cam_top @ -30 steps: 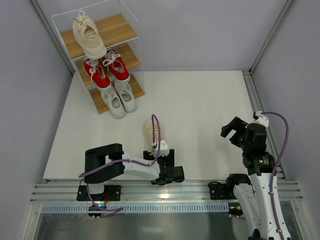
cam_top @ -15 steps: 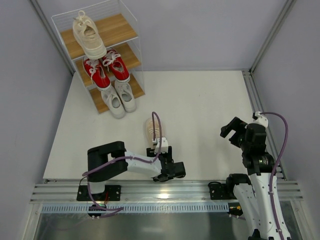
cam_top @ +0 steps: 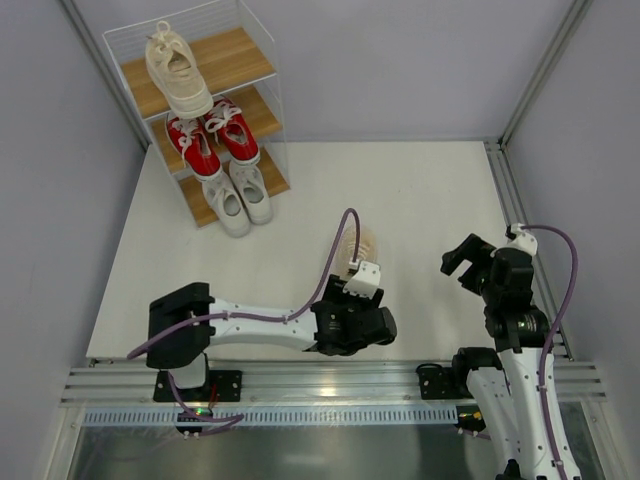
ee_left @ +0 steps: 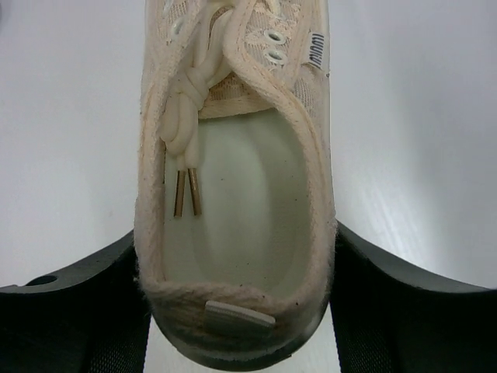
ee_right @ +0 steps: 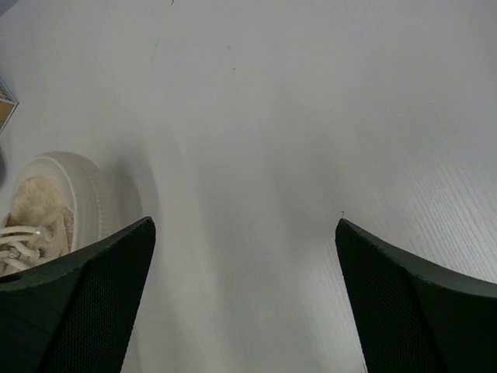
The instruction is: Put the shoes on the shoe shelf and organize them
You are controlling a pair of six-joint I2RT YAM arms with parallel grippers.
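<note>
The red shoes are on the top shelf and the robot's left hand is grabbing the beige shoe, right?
Not quite. The red shoes sit on the middle tier of the shoe shelf; the top tier holds one cream shoe. The top external view shows it. The left gripper is indeed gripping the beige shoe, by its heel.

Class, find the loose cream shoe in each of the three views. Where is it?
Top: cream shoe near centre, mostly hidden.
Left wrist: fills the middle, heel nearest.
Right wrist: toe at lower left.
Shared landmark: the white table.
</note>
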